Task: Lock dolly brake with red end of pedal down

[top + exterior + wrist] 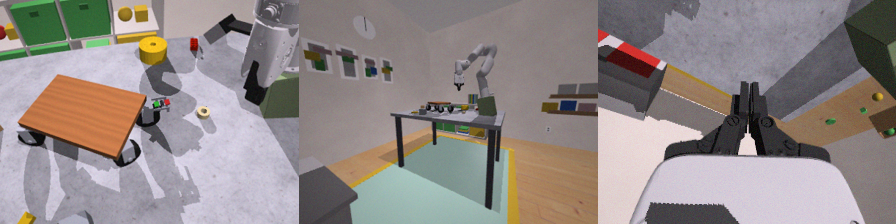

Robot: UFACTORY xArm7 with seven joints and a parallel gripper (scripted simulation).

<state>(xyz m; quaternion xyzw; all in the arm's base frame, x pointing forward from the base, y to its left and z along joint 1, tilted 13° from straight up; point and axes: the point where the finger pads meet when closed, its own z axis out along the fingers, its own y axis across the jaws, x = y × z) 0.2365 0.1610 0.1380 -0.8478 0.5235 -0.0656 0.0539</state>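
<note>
dolly point(84, 111) on table point(227, 165), pedal point(161, 102) seemingly rightward
</note>
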